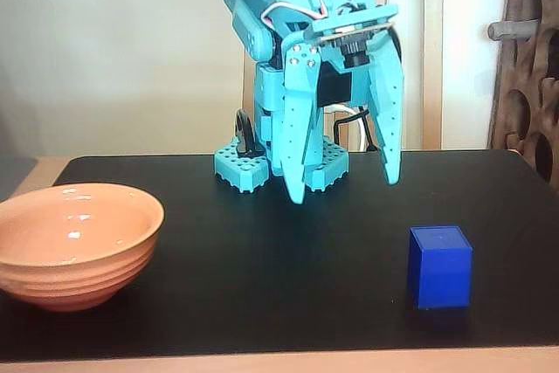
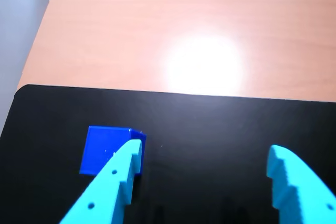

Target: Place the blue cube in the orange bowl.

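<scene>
The blue cube sits on the black mat at the front right in the fixed view. It also shows in the wrist view, partly behind the left finger. The orange bowl stands empty at the front left in the fixed view and is out of the wrist view. My turquoise gripper hangs open above the mat, behind and left of the cube. In the wrist view the gripper is wide open and holds nothing, and the cube lies left of the gap.
The black mat covers part of the table. The arm's turquoise base stands at the mat's back middle. A brown perforated panel stands at the back right. Bare wooden table lies past the mat's edge in the wrist view.
</scene>
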`<control>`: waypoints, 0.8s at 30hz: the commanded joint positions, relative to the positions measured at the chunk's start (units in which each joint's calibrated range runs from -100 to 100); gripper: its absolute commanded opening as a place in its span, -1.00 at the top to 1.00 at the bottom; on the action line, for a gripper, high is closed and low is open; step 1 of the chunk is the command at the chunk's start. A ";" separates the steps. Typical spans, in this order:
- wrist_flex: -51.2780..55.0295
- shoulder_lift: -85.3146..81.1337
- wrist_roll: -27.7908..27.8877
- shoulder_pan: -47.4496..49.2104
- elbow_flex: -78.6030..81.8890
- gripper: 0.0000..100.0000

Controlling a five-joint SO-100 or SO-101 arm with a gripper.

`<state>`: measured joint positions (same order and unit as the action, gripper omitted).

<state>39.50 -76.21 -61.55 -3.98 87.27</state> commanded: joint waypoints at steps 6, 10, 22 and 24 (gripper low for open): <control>15.12 -0.27 -3.39 6.69 -15.77 0.46; 15.03 -0.36 -5.65 10.30 -16.13 0.46; 7.89 5.27 -5.96 12.31 -16.04 0.46; 6.23 7.23 -5.96 12.41 -16.04 0.46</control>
<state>50.42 -72.39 -66.61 7.83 77.80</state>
